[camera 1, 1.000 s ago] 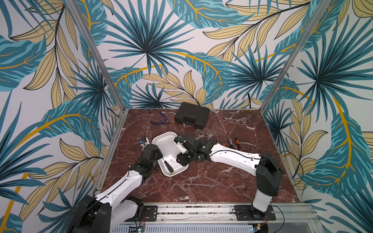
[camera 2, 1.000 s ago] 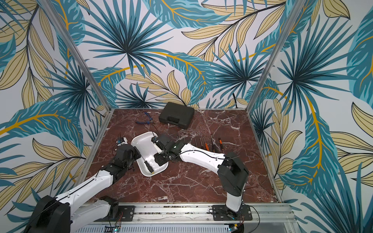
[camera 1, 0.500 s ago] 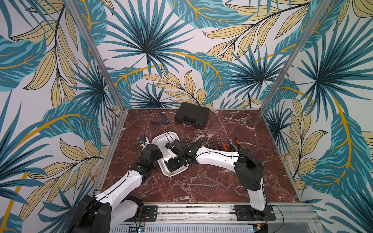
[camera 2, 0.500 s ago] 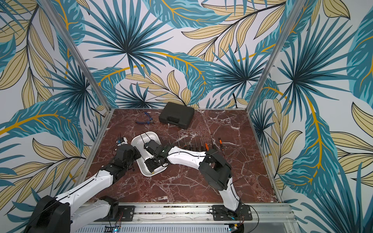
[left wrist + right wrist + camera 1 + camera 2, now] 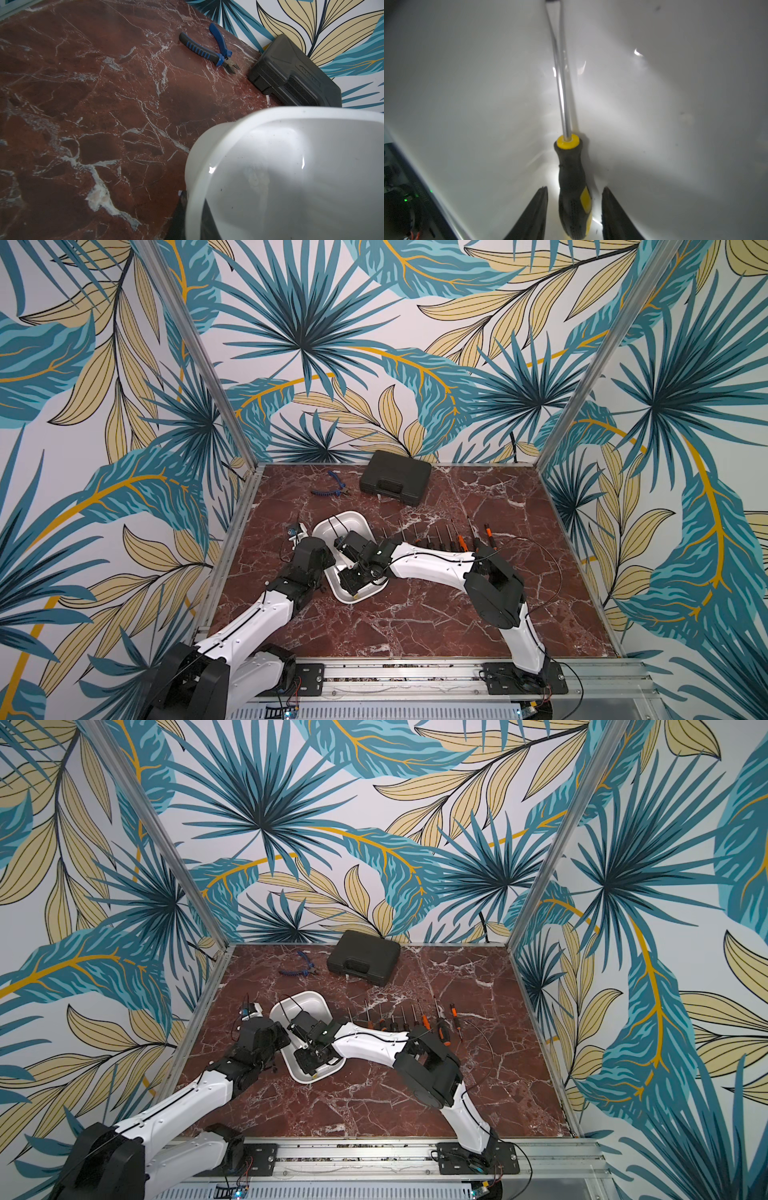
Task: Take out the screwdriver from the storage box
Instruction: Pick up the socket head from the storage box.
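Screwdriver (image 5: 572, 182) with a black-and-yellow moulded handle and a bare steel shaft lies on the floor of the white plastic storage box (image 5: 359, 519), a shallow rectangular tub with rounded corners. Right gripper (image 5: 574, 188) is lowered inside the storage box, jaws spread. One black finger sits on each side of the handle's butt end, with a gap visible on both sides; no contact seen. In both top views the right arm reaches in from the right, and its wrist covers the near half of the storage box (image 5: 311, 1000). Left gripper (image 5: 193, 209) is at the storage box wall nearer the left arm, pressed together on the rim. One dark finger shows outside the wall, the other inside the box. Storage box stands left of centre on the red-brown marble table (image 5: 395, 622). Just right of it lies a row of slim tools with black and orange handles (image 5: 460, 542), shafts pointing toward the back wall. At the back are a black hard-shell case (image 5: 395, 483) and, beside it, blue-handled cutting pliers (image 5: 332, 488), both well apart from the storage box.
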{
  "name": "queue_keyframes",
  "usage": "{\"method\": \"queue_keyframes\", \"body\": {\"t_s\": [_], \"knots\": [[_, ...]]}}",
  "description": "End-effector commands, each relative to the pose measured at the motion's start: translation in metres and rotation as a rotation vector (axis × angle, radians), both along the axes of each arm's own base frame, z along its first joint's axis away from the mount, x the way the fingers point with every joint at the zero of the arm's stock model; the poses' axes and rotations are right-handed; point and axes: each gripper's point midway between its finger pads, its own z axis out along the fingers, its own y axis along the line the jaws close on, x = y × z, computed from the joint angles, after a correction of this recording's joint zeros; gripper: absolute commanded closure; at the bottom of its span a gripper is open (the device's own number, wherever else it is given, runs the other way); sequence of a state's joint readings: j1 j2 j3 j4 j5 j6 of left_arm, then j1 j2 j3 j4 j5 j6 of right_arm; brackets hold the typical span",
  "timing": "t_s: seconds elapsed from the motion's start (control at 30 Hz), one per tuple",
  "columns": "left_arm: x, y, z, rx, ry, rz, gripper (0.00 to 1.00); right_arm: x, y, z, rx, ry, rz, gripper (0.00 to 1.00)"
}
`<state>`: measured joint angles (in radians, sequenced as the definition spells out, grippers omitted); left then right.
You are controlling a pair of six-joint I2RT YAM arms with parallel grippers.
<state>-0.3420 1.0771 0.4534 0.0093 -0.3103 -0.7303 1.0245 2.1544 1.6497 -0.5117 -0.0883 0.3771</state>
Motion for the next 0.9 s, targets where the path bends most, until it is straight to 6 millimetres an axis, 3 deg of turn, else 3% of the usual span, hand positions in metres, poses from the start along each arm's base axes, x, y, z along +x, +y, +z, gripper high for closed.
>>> {"method": "queue_keyframes", "body": {"t_s": [0.0, 0.13, 0.33, 0.43, 0.63, 0.87], "knots": [[0.009, 0.002, 0.022, -0.022, -0.060, 0.022, 1.00, -0.006, -0.022, -0.026, -0.146, 0.012, -0.010, 0.56], [0.009, 0.002, 0.022, -0.023, -0.061, 0.021, 1.00, -0.007, -0.030, -0.035, -0.198, 0.005, -0.016, 0.57], [0.009, 0.001, 0.022, -0.025, -0.059, 0.018, 1.00, -0.003, -0.038, -0.047, -0.255, -0.004, -0.052, 0.71], [0.008, 0.002, 0.021, -0.022, -0.056, 0.021, 1.00, 0.001, -0.039, -0.043, -0.241, -0.023, -0.081, 0.79], [0.006, 0.003, 0.021, -0.022, -0.056, 0.025, 1.00, 0.018, -0.036, -0.009, -0.095, -0.052, -0.150, 0.86], [0.007, 0.004, 0.021, -0.019, -0.061, 0.027, 1.00, 0.036, -0.047, 0.057, 0.035, -0.129, -0.158, 0.87]]}}
